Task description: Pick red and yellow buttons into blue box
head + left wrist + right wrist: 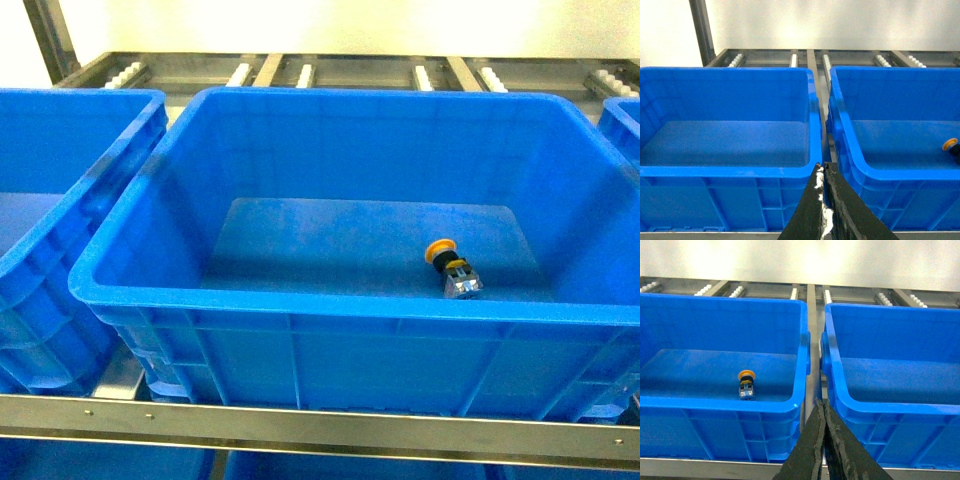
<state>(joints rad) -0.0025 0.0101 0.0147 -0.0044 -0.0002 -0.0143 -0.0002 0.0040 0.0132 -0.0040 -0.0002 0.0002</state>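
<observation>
Left gripper (823, 172) clenched, fingertips pressed together with nothing between them, held low in front of the gap between two crates. Ahead and to its right, the blue box (860, 167), with the yellow button (950, 144) far off to the right on the box floor, half cut by the picture edge. Ahead and to its left, a second blue crate (730, 171), floor bare in this view. Right gripper (823, 407) likewise clenched and holding nothing, tips touching, poised before the metal rail (812, 325) that runs between two crates. Ahead and to its left, the same blue box, button lying on its side near the front wall, yellow cap pointing away, black-and-clear base toward the gripper. Ahead and to its right, a third blue crate (890, 410). Well beyond both grippers, a metal rack with white rollers (428, 77) against a pale wall. No red button to be made out anywhere, though the near inner corners of the box are hidden behind its rim. Neither gripper visible from the head camera.
</observation>
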